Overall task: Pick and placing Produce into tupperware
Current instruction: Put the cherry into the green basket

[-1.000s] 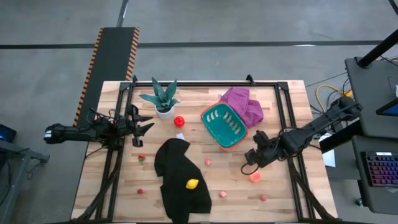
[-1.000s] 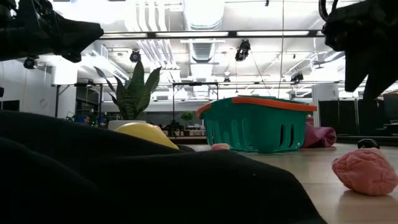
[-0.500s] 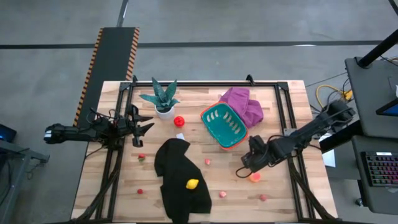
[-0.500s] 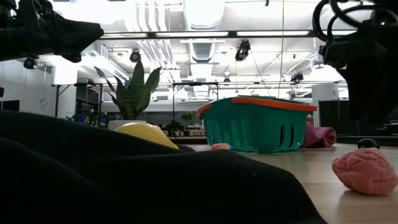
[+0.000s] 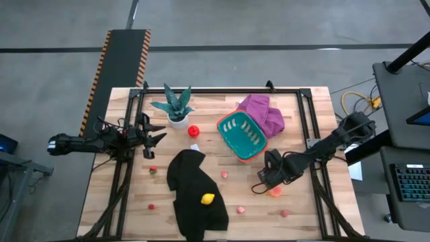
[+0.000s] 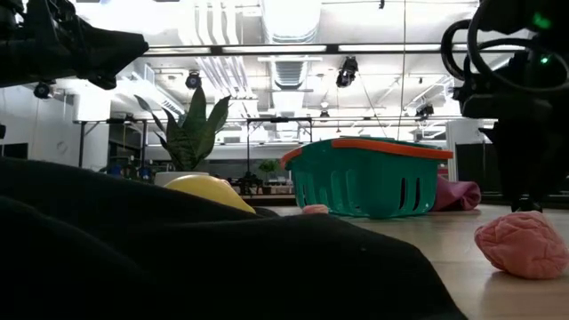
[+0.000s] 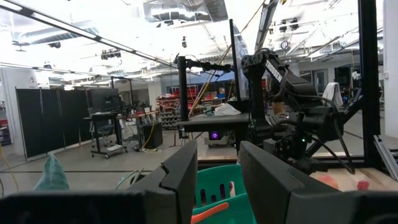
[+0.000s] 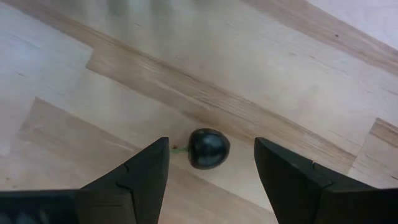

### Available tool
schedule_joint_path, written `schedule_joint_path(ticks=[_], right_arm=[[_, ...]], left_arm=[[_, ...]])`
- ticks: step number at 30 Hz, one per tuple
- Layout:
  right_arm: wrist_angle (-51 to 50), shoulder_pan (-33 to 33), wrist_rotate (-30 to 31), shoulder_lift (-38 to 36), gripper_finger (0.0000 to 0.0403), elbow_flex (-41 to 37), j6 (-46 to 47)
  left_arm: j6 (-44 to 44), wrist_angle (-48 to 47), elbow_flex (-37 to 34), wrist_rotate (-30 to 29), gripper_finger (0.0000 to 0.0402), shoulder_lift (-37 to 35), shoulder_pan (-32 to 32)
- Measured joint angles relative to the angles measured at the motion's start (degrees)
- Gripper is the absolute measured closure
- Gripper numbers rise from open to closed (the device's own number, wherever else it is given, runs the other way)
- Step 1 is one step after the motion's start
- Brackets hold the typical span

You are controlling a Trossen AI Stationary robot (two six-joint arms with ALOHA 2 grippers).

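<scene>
Counter [image 5: 255, 225]: it carried everything; the produce lay scattered over it, none of it stowed that I could see.
Black cloth [image 5: 195, 195]: it sprawled over the near middle, with the yellow piece [image 5: 208, 199] on top of it. Unmoved.
Tupperware [image 5: 235, 142]: it sat right of centre, against the purple cloth [image 5: 263, 111]. From above it showed only its pale slots, no produce inside. Unmoved.
Potted plant [image 5: 173, 104]: at the far left, with a red piece [image 5: 193, 130] just beside it.
Right arm [image 5: 316, 156]: this was the one change. Over the last second I lowered it over the wood.
Right jaws: wide and empty, pointing down at the counter.
Left arm [image 5: 101, 142]: it waited at the left edge and had not stirred.
Left jaws: a narrow gap, nothing in it.
Pink piece [image 5: 275, 191]: it lay just beside my right jaws, on the near side.
Dark round piece [image 8: 209, 148]: it lay on the wood, framed between my right fingers and untouched.
Meaning: I judged the approach nearly done. A short descent and a squeeze remained, then the carry back to the tupperware. A round piece could roll if I nudged it off-centre.
</scene>
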Motion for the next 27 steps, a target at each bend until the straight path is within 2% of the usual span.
schedule_joint_path(ticks=[27], right_arm=[[1.5,0.0,0.5,3.1,0.0177,0.0,0.0]], left_arm=[[0.0,0.0,0.0,0.0,0.0294,0.7,0.0]])
